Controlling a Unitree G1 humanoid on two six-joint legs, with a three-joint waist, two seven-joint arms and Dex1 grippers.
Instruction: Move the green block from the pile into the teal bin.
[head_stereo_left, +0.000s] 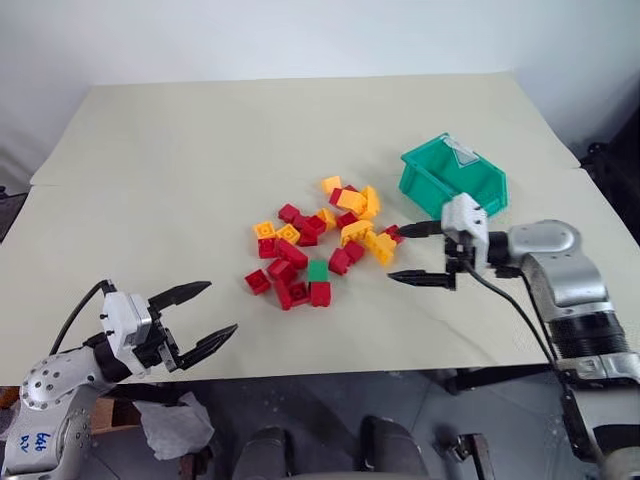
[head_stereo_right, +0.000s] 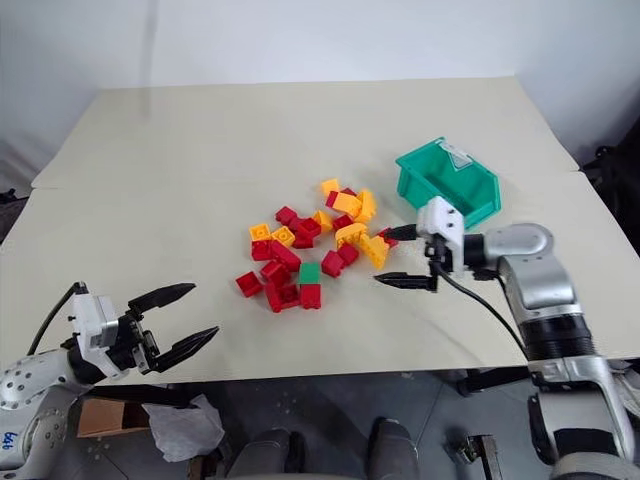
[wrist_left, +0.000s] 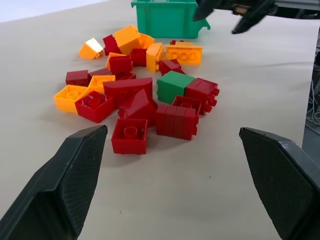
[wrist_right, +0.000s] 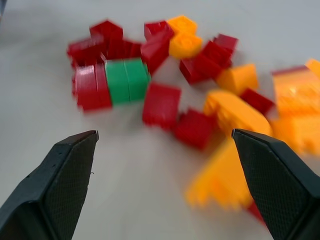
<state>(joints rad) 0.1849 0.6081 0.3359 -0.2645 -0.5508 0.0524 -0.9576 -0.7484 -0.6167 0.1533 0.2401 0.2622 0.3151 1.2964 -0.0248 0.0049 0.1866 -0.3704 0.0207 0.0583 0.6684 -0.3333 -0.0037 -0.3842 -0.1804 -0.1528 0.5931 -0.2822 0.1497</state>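
I can't make out much text. The teal bin (head_stereo_left: 455, 178) has a whitish label on its far rim, but it's too small to read. There's blue handwriting on the left arm's casing (head_stereo_left: 35, 441), low by the elbow; chars aren't legible to me.

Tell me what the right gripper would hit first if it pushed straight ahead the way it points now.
Probably the near edge of the pile: the open right gripper points across the table at the red and yellow-orange bricks, with the green block farther along, slightly to one side. Depth is uncertain.

Even daylight (right-wrist view seemingly blurred)
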